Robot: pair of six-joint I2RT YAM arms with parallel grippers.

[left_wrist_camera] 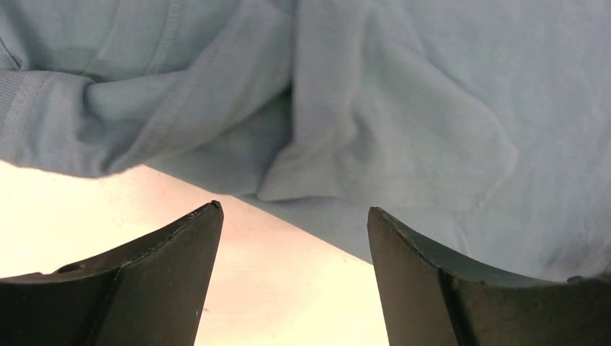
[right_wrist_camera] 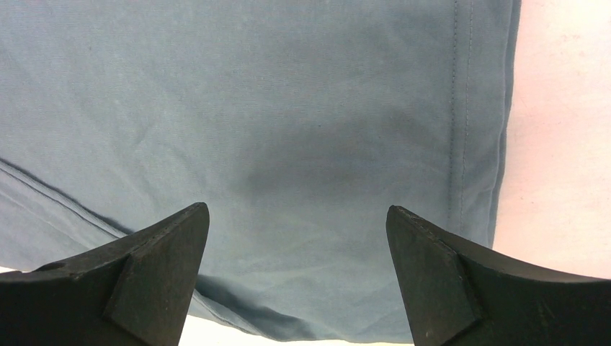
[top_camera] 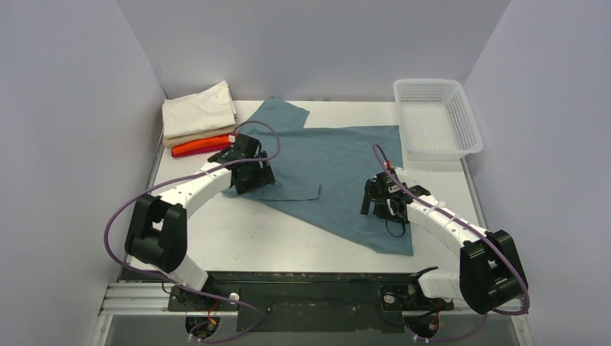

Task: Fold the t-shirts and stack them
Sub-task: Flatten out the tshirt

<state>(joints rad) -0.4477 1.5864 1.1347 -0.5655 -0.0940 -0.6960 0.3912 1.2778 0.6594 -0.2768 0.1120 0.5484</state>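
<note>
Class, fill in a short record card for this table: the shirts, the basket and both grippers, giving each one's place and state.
teal t-shirt: spread mid-table, left part rumpled and folded over
folded stack: cream on top, then tan, orange and red; far left corner
white mesh basket: far right corner
left gripper: open, at the teal t-shirt's rumpled left edge, holding nothing
right gripper: open, above its right hem, holding nothing
</note>
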